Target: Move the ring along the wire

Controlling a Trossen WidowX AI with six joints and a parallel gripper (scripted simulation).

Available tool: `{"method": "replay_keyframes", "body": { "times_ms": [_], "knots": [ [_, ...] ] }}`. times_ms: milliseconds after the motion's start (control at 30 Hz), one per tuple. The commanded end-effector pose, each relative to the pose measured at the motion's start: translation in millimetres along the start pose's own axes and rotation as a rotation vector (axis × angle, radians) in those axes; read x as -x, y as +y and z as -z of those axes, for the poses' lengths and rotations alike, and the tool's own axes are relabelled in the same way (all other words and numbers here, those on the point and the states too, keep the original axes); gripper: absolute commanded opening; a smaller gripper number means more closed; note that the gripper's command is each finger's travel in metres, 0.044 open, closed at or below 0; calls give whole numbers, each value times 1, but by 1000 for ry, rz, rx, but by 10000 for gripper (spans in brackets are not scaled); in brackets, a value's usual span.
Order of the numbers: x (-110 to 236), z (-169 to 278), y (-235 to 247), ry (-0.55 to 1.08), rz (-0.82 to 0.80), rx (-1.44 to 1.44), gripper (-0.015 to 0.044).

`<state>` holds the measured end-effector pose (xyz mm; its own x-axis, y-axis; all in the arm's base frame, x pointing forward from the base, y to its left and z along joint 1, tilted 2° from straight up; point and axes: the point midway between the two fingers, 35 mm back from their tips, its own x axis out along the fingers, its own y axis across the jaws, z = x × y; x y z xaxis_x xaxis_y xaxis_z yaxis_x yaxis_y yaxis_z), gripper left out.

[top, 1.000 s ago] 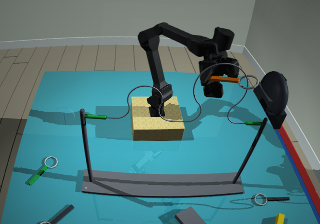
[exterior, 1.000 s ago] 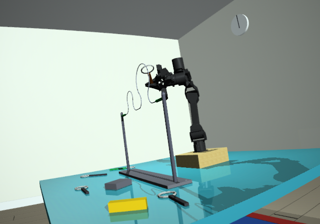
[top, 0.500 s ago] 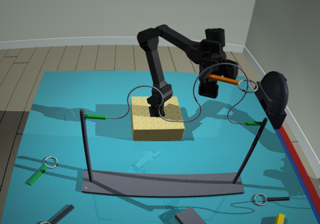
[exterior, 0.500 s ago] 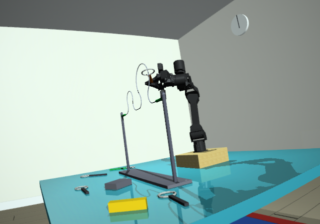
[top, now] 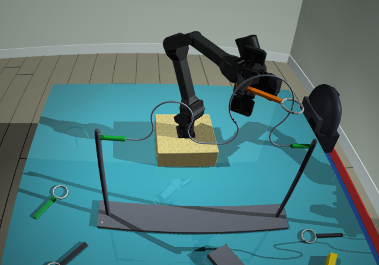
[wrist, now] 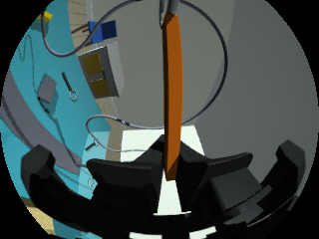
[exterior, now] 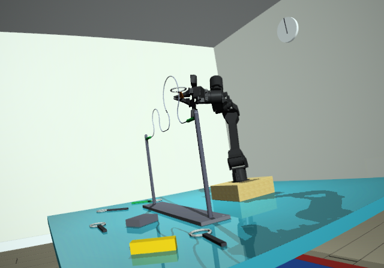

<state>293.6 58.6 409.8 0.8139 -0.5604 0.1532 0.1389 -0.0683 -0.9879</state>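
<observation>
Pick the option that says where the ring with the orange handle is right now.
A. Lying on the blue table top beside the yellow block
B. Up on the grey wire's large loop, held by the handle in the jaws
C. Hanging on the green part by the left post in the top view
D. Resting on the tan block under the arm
B: the orange handle sits clamped in the gripper, with the ring around the grey wire, high above both green parts.
</observation>
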Motion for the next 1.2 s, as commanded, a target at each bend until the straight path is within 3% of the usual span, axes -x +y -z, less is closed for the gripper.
{"method": "replay_keyframes", "body": {
  "times_ms": [0, 1167],
  "knots": [
    [0, -1, 0, -9, 22, 49, -150],
    [0, -4, -14, -53, 231, 431, -150]
  ]
}}
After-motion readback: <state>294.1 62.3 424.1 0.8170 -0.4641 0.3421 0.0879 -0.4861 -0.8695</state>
